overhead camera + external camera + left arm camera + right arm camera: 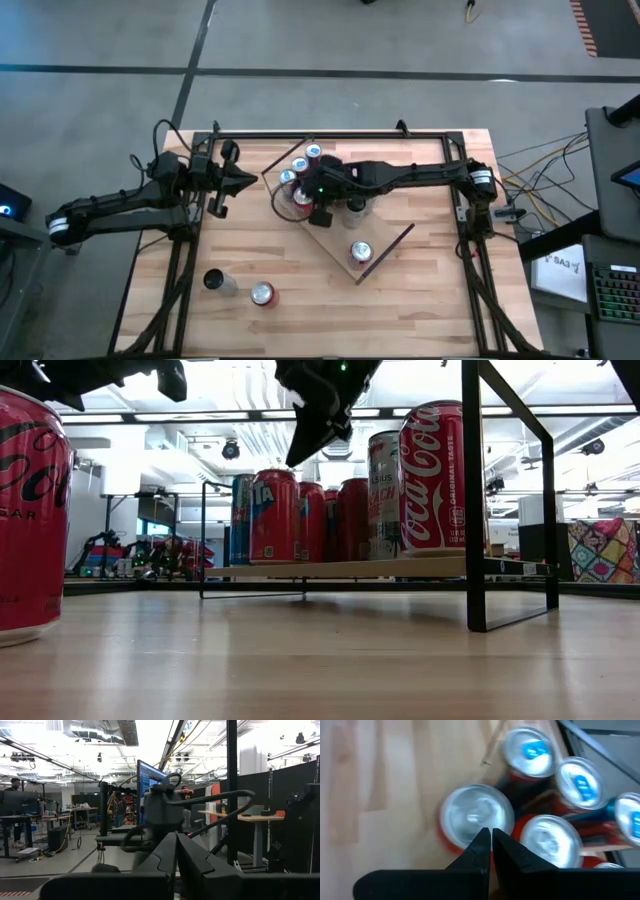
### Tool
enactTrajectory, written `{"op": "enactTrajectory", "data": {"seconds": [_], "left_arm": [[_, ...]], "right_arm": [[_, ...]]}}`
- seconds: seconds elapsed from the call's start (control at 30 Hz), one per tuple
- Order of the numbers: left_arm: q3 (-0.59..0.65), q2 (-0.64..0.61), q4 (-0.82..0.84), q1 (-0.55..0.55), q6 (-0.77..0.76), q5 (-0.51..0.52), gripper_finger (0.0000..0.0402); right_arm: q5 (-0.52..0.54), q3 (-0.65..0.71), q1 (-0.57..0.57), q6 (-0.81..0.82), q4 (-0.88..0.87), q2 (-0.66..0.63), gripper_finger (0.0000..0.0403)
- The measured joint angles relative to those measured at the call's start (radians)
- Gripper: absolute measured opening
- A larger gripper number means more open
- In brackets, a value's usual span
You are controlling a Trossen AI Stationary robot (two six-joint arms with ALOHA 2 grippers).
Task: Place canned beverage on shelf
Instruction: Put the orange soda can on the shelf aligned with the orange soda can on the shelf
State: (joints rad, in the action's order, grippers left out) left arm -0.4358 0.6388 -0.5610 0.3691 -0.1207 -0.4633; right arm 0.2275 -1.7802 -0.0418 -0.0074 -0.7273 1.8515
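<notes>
The shelf (pixel 385 232) is a light-wood board set askew on black metal end frames, a little above the tabletop. Several cans stand upright in a cluster at its far left corner (pixel 303 162), and one silver-topped can (pixel 360 252) stands near its near corner. In the low view the cans (pixel 272 515) stand on the board (pixel 340 568). My right gripper (pixel 491 834) is shut and empty. It points down just above a red can's silver top (pixel 477 815) at the cluster's left edge, and it also shows in the high view (pixel 308 200). My left gripper (pixel 240 181) is shut and empty, held level above the table's left side.
Two loose cans stand on the table near its front left: a silver one (pixel 215 282) and a red one (pixel 262 294), which looms at the left of the low view (pixel 30 510). Black frame posts (pixel 475 490) rise around the table. Bare planks lie at the front right.
</notes>
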Motion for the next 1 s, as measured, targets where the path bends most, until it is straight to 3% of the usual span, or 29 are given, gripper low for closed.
{"op": "enactTrajectory", "data": {"seconds": [0.4,0.87,1.0], "left_arm": [[0.000,0.000,0.000,0.000,0.001,0.000,0.0000],[0.000,0.010,0.007,0.000,0.008,0.000,0.0000],[0.000,0.023,0.008,0.000,0.008,0.000,0.0000]], "right_arm": [[0.009,0.000,-0.103,-0.017,-0.016,-0.030,0.0009],[0.004,0.000,-0.107,-0.038,-0.038,-0.108,0.0009],[-0.070,0.000,-0.106,0.020,-0.060,-0.153,0.0009]]}}
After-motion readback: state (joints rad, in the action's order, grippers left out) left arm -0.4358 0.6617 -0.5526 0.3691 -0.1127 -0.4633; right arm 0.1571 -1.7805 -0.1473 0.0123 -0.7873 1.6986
